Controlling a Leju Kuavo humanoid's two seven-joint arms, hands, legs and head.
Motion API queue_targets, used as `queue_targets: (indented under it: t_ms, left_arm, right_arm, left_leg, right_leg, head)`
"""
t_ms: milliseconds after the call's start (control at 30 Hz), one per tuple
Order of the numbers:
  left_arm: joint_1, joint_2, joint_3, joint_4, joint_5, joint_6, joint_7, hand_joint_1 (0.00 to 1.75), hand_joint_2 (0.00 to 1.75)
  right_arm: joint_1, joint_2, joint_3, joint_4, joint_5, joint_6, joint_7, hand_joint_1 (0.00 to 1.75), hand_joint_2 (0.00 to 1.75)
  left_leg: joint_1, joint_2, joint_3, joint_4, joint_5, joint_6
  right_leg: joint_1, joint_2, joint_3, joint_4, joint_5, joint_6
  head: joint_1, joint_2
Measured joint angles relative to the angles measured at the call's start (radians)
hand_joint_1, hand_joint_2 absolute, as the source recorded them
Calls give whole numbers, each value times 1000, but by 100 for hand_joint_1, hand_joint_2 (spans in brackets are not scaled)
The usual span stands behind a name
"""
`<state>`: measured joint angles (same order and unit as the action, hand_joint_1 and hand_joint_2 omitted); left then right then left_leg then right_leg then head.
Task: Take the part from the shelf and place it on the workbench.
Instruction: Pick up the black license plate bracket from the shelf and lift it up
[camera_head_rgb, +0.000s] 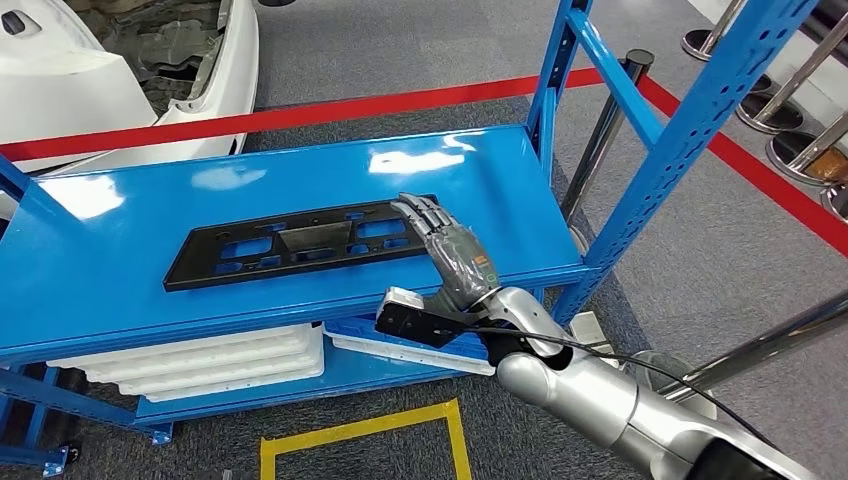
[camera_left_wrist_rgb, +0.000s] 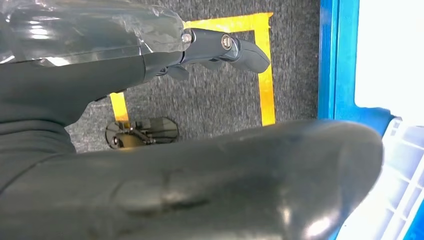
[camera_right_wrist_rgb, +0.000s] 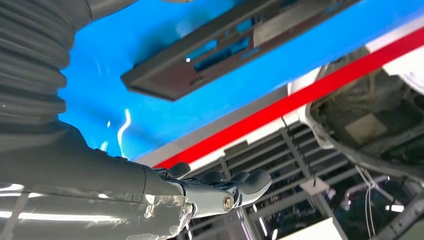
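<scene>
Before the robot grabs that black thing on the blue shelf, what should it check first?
1. Black part lies flat on the blue shelf, nothing on top of it: ok.
2. Right hand is at the part's right end, fingers stretched out and empty: ok.
3. Fingers actually touching the part: cannot tell; in the right wrist view they look apart from it.
4. Left hand holds nothing and hangs over the floor by the yellow tape: ok.
5. Workbench to put the part on: cannot tell.
</scene>
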<state>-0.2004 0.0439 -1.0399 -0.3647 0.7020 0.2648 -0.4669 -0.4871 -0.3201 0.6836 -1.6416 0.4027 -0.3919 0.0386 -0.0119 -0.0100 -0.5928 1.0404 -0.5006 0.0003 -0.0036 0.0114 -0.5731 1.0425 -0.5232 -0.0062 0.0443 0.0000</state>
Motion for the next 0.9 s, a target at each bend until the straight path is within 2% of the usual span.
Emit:
queue_targets:
  t_ms: [400,700,900]
  left_arm:
    - [-1,0,0,0,0,1,0,0,0]
    - [-1,0,0,0,1,1,5,0,0]
    - [-1,0,0,0,1,1,8,0,0]
  right_arm:
    - [-27,0,3,24,-67,61,-7,0,175]
    - [-115,-17,16,125,2,133,92,0,175]
    - [-150,-34,24,188,15,157,112,0,175]
  left_leg:
    - [3,0,2,0,0,0]
    - [4,0,4,-1,0,0]
    - [4,0,4,-1,0,0]
  right_leg:
    - [0,0,2,-1,1,2]
    - [1,0,2,0,1,2]
    - [1,0,2,0,1,2]
  head:
    - [0,0]
    - [0,0]
    - [0,0]
